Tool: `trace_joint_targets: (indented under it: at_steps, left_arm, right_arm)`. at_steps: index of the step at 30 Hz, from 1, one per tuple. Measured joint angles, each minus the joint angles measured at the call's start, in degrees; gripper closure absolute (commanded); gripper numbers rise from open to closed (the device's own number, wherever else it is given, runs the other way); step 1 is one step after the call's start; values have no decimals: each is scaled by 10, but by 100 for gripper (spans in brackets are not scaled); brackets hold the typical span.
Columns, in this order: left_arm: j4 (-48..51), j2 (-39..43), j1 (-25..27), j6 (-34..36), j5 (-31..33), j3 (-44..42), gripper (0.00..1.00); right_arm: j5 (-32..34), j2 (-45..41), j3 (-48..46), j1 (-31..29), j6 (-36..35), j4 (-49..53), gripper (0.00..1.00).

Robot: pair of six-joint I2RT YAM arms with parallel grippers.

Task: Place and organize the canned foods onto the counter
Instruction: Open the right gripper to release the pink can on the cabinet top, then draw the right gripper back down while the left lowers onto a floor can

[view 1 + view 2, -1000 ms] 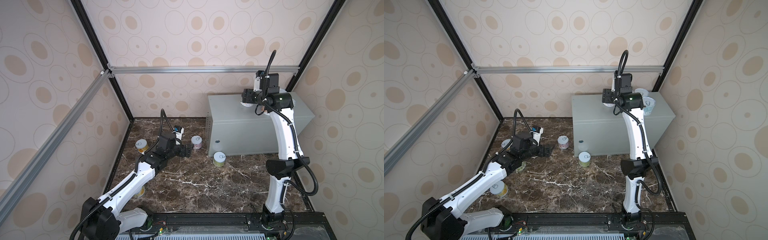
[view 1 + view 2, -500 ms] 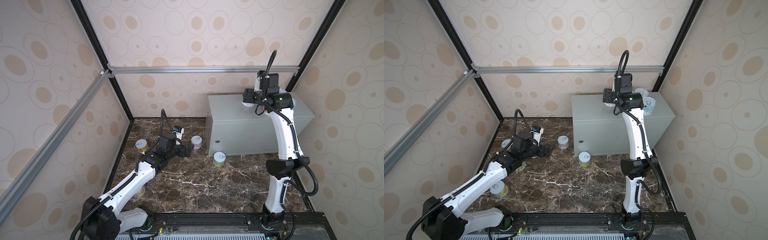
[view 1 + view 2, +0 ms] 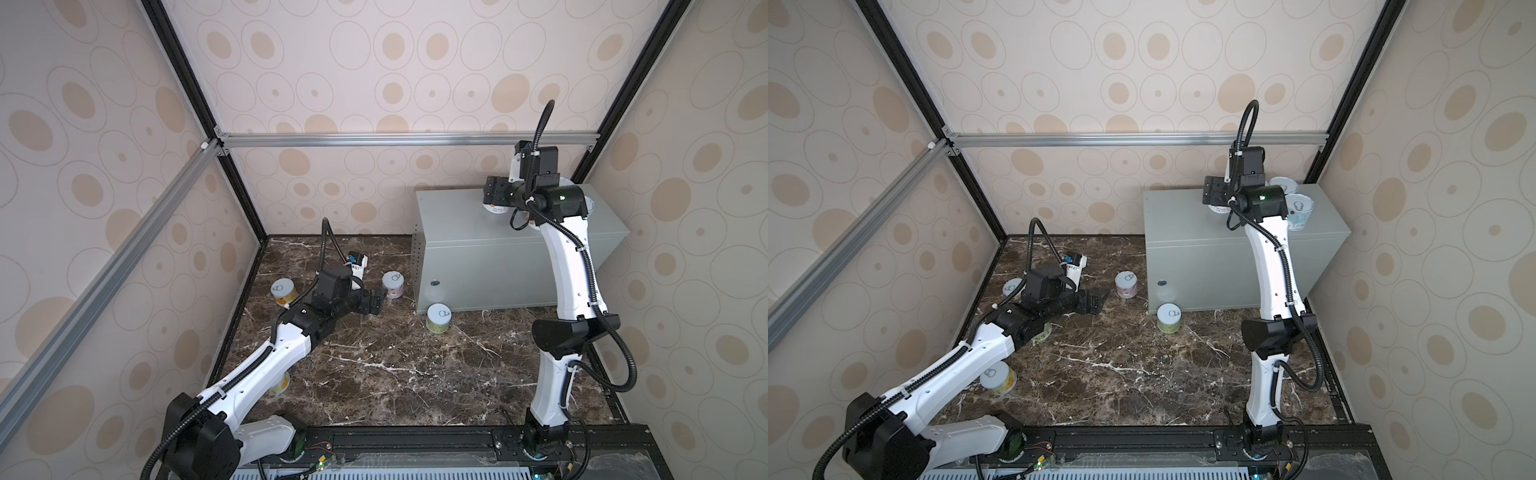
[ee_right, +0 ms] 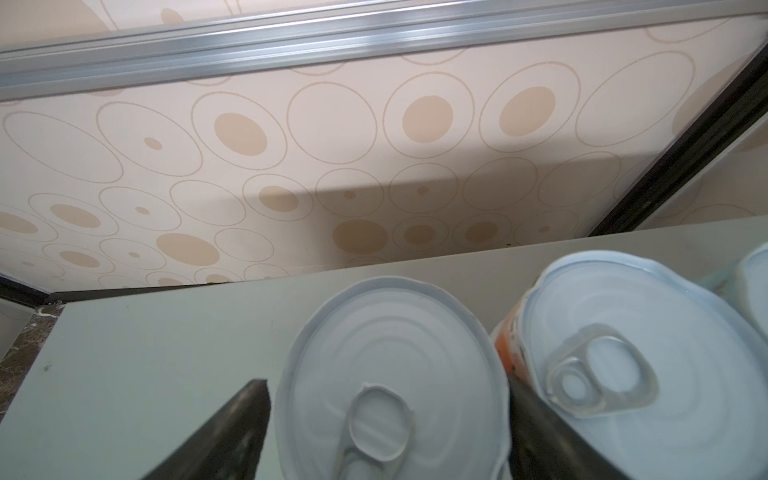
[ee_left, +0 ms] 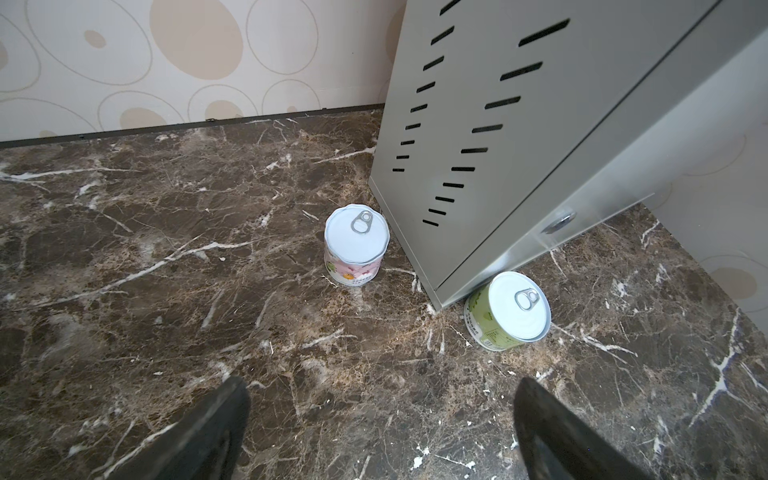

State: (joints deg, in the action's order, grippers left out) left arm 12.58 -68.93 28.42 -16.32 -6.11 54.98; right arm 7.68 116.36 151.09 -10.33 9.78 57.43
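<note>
Right pincer (image 3: 494, 195) parted around tin (image 4: 390, 374) on grey desk (image 3: 453, 216), upper right, beside orange tin (image 4: 623, 345) | left pincer (image 5: 382, 390) spread wide, empty, facing pink tin (image 5: 355, 245) | green tin (image 5: 507, 309), yellow tin (image 3: 284, 289) also on marble floor (image 3: 395, 374) | judged roughly half done

Faint sheen on the dark brown marble-patterned floor (image 5: 166, 291), white-veined. The short round pink-labelled tin (image 5: 356, 245): smooth silvery metal lid, paper wrap. The large light-grey metal box cabinet (image 5: 498, 124) looks matt, painted, smooth. The ribbed silver aluminium rail (image 4: 291, 45) gleams, brushed.
</note>
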Motion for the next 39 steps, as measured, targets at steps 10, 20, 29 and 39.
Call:
trace_joint_targets:
  at_steps: [10, 20, 29, 39]
  left_arm:
    - [-1, -16, -5, -3, 5, -1, 1]
    - [-7, -48, -23, -11, 13, -1, 1]
    - [-20, -79, -23, -15, 9, 1, 1]
    - [-61, -144, -23, -16, 0, 29, 1]
  right_arm:
    - [-7, -50, -5, 0, 2, -1, 11]
    - [-32, -159, -110, -11, 2, -22, 9]
    - [-34, -313, -330, -74, 3, -79, 6]
    - [-85, -491, -648, -150, 26, -209, 2]
